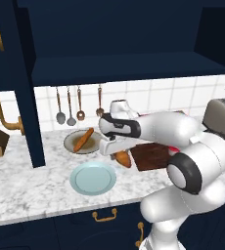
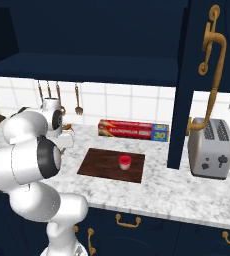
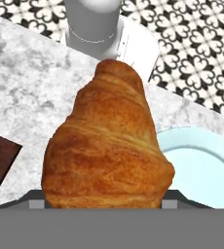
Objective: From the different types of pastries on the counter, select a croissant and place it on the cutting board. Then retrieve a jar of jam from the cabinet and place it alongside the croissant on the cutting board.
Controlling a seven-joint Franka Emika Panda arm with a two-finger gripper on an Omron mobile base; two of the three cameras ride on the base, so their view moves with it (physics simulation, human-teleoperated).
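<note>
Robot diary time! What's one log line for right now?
gripper: shut on croissant | croissant: above counter, between blue plate and cutting board | jam jar: on board

Flat, even rendered light fills all 3 views: the marbled counter (image 1: 31,180) and the tiled wall (image 2: 137,107) read bright, while the navy cabinet (image 1: 124,29) overhead is dim, almost black, with little detail inside. Shadows are soft and faint, and the only glare is a mild sheen on the white arm (image 1: 178,129) and the toaster (image 2: 210,147). Both base views are coarse and slightly blurred, with jagged edges on small things such as the hanging utensils (image 1: 69,107), whereas the hand view shows the croissant (image 3: 109,146) sharp and warmly lit, without bending at the edges.
</note>
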